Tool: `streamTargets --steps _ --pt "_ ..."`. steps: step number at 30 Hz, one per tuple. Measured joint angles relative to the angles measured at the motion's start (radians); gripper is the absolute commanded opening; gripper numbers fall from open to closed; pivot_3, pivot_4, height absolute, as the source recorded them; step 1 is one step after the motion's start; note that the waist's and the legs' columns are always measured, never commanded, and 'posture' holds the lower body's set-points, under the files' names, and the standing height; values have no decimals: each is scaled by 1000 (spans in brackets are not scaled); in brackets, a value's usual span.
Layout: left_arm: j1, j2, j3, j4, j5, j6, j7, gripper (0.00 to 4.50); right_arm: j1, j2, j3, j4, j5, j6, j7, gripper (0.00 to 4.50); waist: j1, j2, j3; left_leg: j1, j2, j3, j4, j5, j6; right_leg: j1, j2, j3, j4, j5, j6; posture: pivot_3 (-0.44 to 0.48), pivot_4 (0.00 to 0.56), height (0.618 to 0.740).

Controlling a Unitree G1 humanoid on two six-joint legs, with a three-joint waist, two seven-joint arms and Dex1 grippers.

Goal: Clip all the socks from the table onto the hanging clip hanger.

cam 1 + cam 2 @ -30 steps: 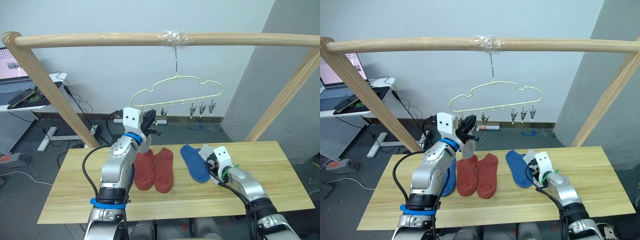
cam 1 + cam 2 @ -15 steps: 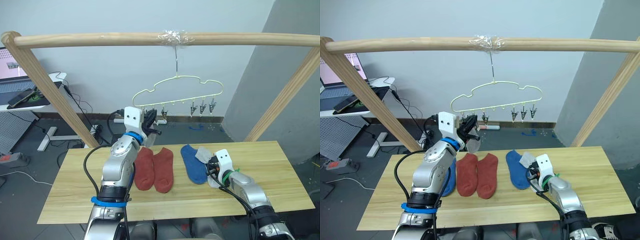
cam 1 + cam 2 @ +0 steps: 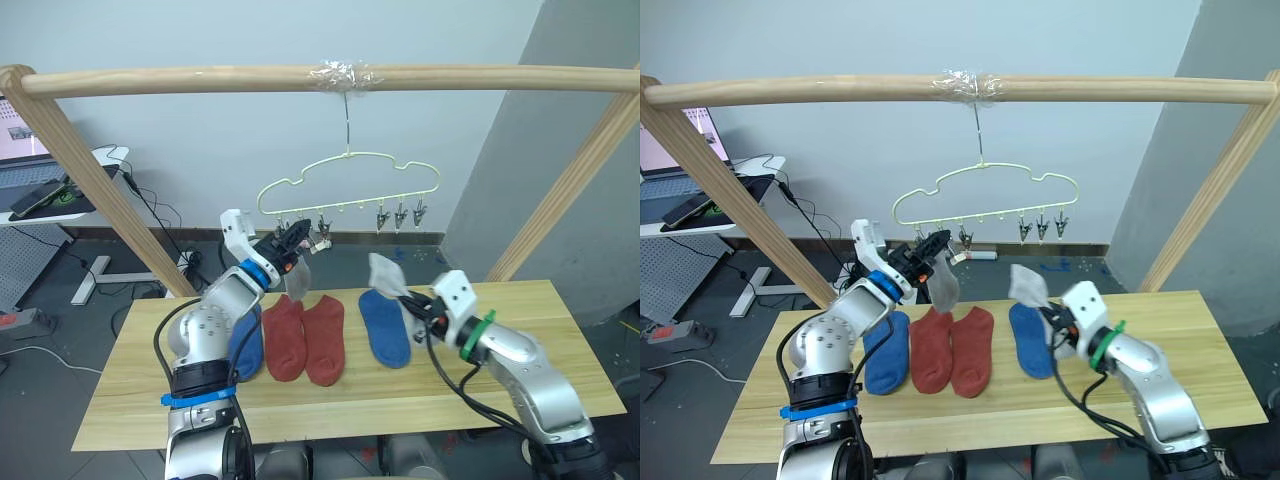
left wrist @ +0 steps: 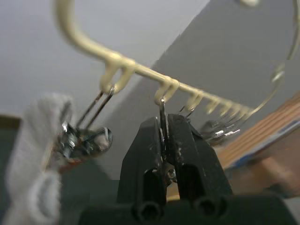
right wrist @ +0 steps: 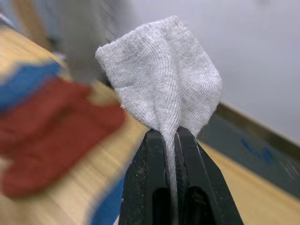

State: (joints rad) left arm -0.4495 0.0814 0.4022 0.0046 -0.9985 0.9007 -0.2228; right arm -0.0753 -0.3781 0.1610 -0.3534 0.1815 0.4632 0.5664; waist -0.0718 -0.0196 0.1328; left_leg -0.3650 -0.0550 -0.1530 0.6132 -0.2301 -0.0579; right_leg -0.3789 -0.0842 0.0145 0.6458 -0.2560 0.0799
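The pale yellow-green clip hanger (image 3: 345, 185) hangs by its hook from the wooden pole. One light grey sock (image 3: 298, 282) dangles from a clip near its left end. My left gripper (image 3: 296, 238) is up at the clip row, shut on the neighbouring metal clip (image 4: 162, 108). My right gripper (image 3: 408, 296) is above the table's right half, shut on a second grey sock (image 5: 164, 79) that stands up from its fingers. On the table (image 3: 560, 330) lie a blue sock (image 3: 245, 345), two rust-red socks (image 3: 305, 338) side by side and another blue sock (image 3: 385, 328).
A round wooden pole frame (image 3: 300, 78) spans the table, with slanted legs at both sides. Three free clips (image 3: 400, 215) hang at the hanger's right end. A desk with a laptop (image 3: 40, 190) stands at the far left, with cables on the floor behind.
My right gripper has lifted the grey sock off the table and carried it up and left. My left gripper has stayed closed on a hanger clip.
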Motion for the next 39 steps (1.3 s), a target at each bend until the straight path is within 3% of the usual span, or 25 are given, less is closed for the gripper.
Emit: streamTargets --steps 4,11,26,39 --pt "-6 -1 32 -2 -144 104 78 0 -62 93 57 -2 0 47 -28 20 10 -1 1 -1 -1 -1 0 0 0 -1 0 0 -1 0 0 -80 105 740" --pt "-1 -18 26 -16 -232 117 139 0 -103 149 99 6 -3 68 -50 20 21 -1 1 -2 -1 0 0 0 -1 -2 0 0 -1 0 0 -73 104 740" --pt "52 33 -46 -66 -215 71 111 0 -169 166 95 6 1 105 -52 20 24 -1 1 -2 -1 0 -1 0 -1 -3 0 1 -1 0 -1 -66 96 740" --pt "73 69 -63 -74 -202 34 87 4021 -168 141 116 5 -2 104 -41 0 24 -1 0 -5 -1 1 -1 0 -1 -6 0 2 -1 0 -1 -61 76 740"
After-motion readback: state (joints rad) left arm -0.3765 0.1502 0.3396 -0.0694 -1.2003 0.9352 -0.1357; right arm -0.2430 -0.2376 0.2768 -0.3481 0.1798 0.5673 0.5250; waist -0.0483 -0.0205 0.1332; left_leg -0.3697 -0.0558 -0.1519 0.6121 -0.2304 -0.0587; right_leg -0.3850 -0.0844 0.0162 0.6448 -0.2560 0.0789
